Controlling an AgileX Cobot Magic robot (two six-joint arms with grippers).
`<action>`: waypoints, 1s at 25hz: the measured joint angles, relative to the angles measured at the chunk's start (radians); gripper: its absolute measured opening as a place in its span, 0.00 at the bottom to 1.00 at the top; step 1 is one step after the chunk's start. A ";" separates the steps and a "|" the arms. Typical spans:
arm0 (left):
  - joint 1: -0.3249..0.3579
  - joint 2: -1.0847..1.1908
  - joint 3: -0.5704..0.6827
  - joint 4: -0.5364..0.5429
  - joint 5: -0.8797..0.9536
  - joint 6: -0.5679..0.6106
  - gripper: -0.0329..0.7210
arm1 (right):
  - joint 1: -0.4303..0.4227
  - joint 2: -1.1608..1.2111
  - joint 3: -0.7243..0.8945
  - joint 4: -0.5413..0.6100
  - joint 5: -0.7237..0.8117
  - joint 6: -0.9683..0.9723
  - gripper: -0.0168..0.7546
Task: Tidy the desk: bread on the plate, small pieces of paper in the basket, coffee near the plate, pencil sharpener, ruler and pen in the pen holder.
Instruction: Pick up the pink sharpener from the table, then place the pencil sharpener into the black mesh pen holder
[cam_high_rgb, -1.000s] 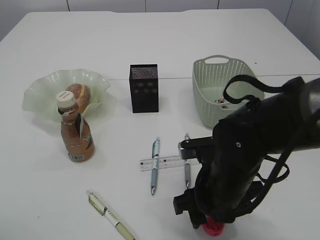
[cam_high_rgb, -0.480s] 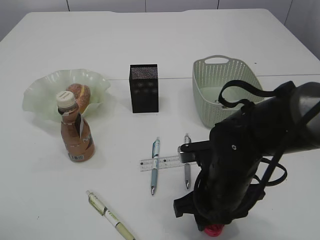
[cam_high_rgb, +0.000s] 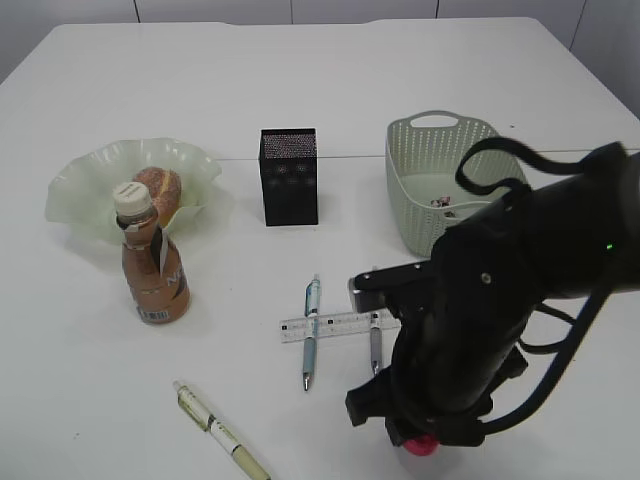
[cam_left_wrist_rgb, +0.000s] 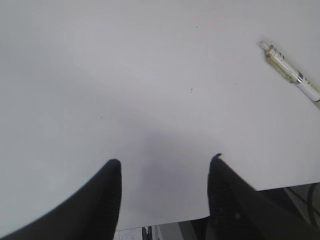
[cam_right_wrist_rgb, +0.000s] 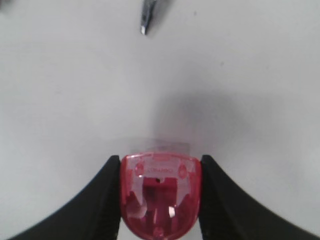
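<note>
Fingers of your right gripper (cam_right_wrist_rgb: 159, 200) press both sides of the red pencil sharpener (cam_right_wrist_rgb: 160, 192) on the counter (cam_high_rgb: 300, 90), near the pens and ruler (cam_high_rgb: 335, 325). Your left gripper (cam_left_wrist_rgb: 165, 195) hangs part-open and empty over bare counter, a pen (cam_left_wrist_rgb: 292, 77) nearby.

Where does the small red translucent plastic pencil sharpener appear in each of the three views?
Exterior view: the red translucent plastic pencil sharpener peeks out at the bottom edge, under the right arm.
Left wrist view: not in it; only the white desk and a cream pen.
Right wrist view: bottom centre, between the black fingers of the right gripper.
Shared landmark: the grey pen, its tip at top.
</note>
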 joint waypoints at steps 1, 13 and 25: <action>0.000 0.000 0.000 0.000 -0.002 0.000 0.58 | 0.000 -0.031 0.000 0.000 0.000 -0.011 0.42; 0.000 0.000 0.000 0.000 -0.007 0.000 0.58 | -0.216 -0.214 -0.260 0.362 0.026 -0.427 0.42; 0.000 0.000 0.000 0.000 -0.007 0.000 0.58 | -0.407 0.014 -0.541 0.929 0.128 -0.994 0.42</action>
